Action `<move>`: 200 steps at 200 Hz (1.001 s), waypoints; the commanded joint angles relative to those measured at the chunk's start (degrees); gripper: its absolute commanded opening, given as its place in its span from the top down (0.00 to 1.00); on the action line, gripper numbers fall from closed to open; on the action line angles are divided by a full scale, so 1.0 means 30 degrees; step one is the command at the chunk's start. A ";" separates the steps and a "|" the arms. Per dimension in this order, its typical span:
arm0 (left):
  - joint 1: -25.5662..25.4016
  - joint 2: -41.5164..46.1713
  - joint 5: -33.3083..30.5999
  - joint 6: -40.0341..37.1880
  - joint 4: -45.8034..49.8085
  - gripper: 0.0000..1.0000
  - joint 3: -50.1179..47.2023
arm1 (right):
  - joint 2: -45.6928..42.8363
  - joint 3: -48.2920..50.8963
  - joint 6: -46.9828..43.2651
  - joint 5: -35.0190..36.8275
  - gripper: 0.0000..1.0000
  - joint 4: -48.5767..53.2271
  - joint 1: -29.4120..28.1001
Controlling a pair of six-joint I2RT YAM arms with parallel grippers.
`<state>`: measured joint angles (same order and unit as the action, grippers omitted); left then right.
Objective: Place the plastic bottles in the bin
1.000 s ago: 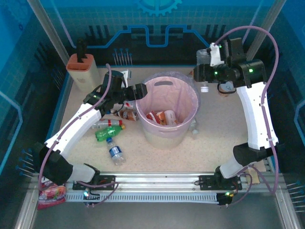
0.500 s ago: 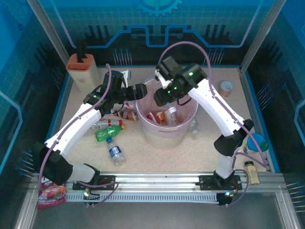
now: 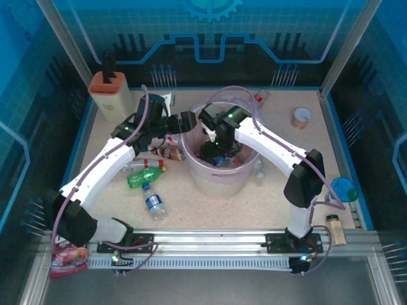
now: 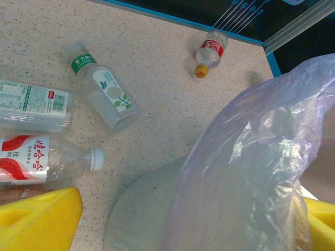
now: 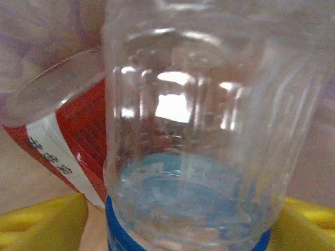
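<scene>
Inside the bin [image 3: 222, 181], the right end effector [image 3: 215, 151] straddles a clear blue-labelled bottle [image 5: 193, 130], grip impossible to tell, while the left end effector [image 3: 188, 121] gapes empty beside the bin.

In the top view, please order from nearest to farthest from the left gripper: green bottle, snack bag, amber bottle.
1. Amber bottle, just left of the bin.
2. Green bottle, on the left, midway.
3. Snack bag, near-left corner.
</scene>
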<state>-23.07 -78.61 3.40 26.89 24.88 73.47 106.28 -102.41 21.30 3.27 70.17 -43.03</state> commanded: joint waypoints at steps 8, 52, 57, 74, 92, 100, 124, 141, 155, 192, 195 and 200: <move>0.0104 -0.0340 -0.0429 -0.0164 0.0307 0.11 0.0258 | -0.0170 -0.0886 -0.0210 -0.0098 0.07 0.0430 -0.0336; 0.0117 -0.0373 -0.0475 -0.0167 0.0307 0.11 0.0277 | -0.1309 -0.3518 -0.1418 0.0450 0.00 0.1940 -0.0370; 0.0117 -0.0370 -0.0465 -0.0172 0.0315 0.11 0.0275 | -0.1359 -0.3968 -0.1536 0.0556 0.00 0.2149 -0.0379; 0.0104 -0.0370 -0.0486 -0.0176 0.0334 0.11 0.0248 | -0.1515 -0.5368 -0.1948 0.0782 0.00 0.2760 -0.0366; 0.0102 -0.0369 -0.0507 -0.0204 0.0347 0.11 0.0311 | -0.1832 -0.6420 -0.2247 0.0492 0.00 0.2816 -0.0265; 0.0122 -0.0369 -0.0518 -0.0233 0.0430 0.11 0.0344 | -0.2067 -0.6759 -0.2288 0.0098 0.00 0.2639 -0.0079; 0.0103 -0.0340 -0.0517 -0.0311 0.0531 0.11 0.0492 | -0.3100 -0.7694 -0.2110 -0.0532 0.00 0.1862 0.0732; 0.0102 -0.0311 -0.0547 -0.0370 0.0645 0.11 0.0609 | -0.3890 -0.8278 -0.1745 -0.0678 0.00 0.1379 0.1667; 0.0110 -0.0289 -0.0548 -0.0408 0.0765 0.11 0.0679 | -0.4426 -0.8640 -0.1238 -0.0580 0.00 0.1461 0.2832; 0.0106 -0.0223 -0.0288 -0.0323 0.0642 0.11 0.0690 | -0.5824 -0.6414 0.0072 -0.1655 0.00 0.0024 0.7358; 0.0103 -0.0223 -0.0236 -0.0286 0.0634 0.11 0.0699 | -0.5949 -0.6041 0.0165 -0.1713 0.00 -0.0227 0.7657; 0.0103 -0.0223 -0.0181 -0.0250 0.0613 0.11 0.0694 | -0.6073 -0.5381 0.0342 -0.1926 0.00 -0.0725 0.8292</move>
<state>-23.09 -78.72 3.29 26.85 25.26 73.78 89.93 -124.31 18.94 0.38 71.88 -24.16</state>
